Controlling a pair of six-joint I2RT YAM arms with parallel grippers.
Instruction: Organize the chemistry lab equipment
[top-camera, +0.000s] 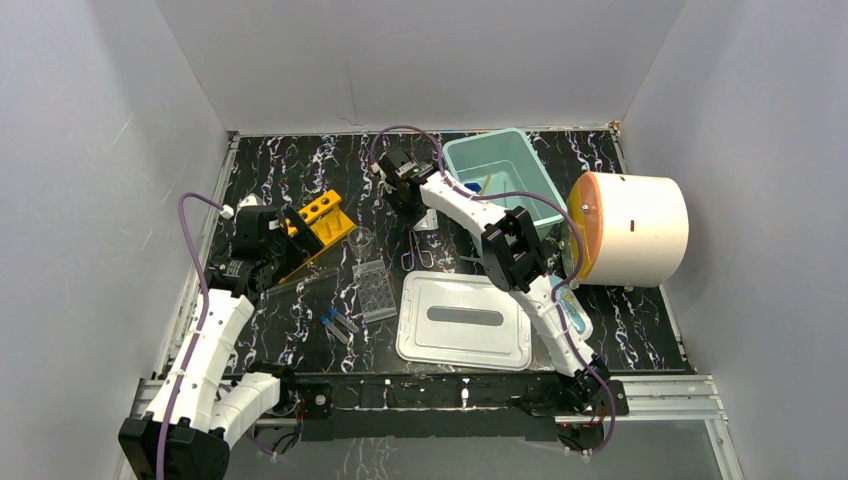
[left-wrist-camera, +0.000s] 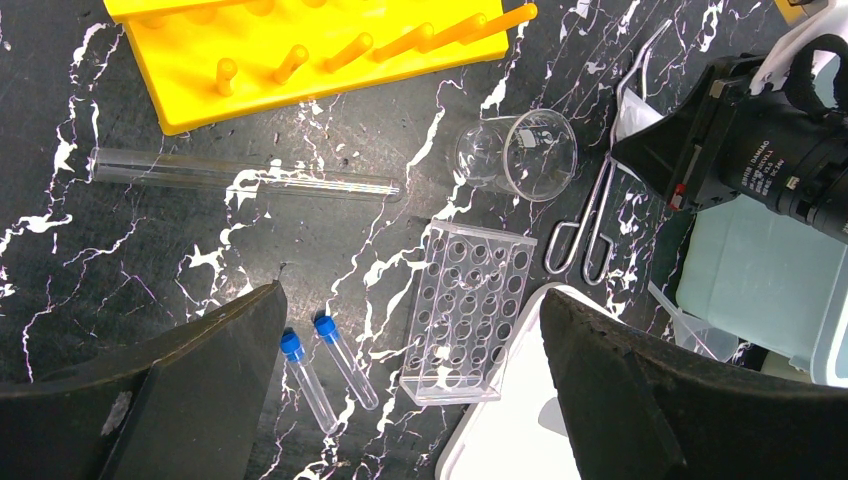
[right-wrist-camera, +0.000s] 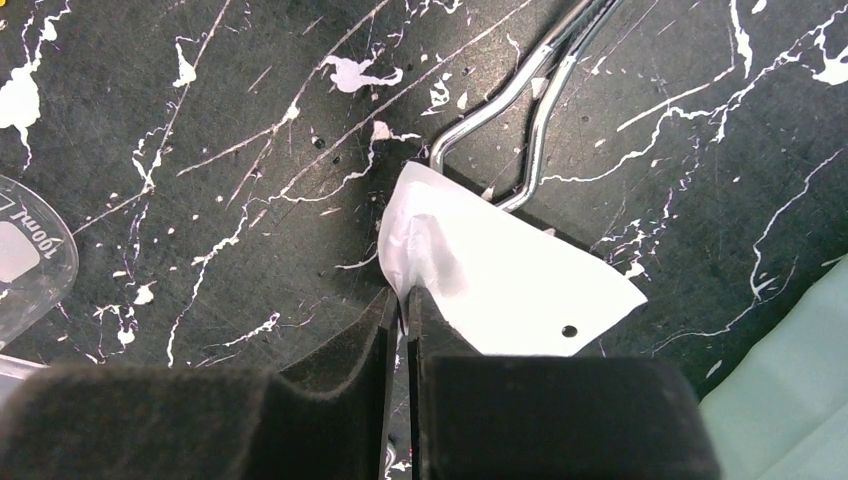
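My right gripper (right-wrist-camera: 405, 295) is shut on the corner of a small white sheet (right-wrist-camera: 510, 275) that lies on the black marbled table, over the middle of the metal forceps (right-wrist-camera: 530, 110). In the top view this gripper (top-camera: 410, 197) is left of the teal bin (top-camera: 520, 150). My left gripper (left-wrist-camera: 410, 400) is open and empty, hovering by the yellow rack, to the left of two blue-capped tubes (left-wrist-camera: 318, 368) and the clear well plate (left-wrist-camera: 468, 310). A long clear tube (left-wrist-camera: 245, 175), the clear beaker (left-wrist-camera: 520, 155) and the forceps (left-wrist-camera: 590, 225) lie on the table too.
A white lid (top-camera: 463, 320) lies at the front centre. A white drum with an orange face (top-camera: 625, 230) lies on its side at the right. The teal bin holds a thin amber piece (top-camera: 484, 184) and something blue. Grey walls close in the table.
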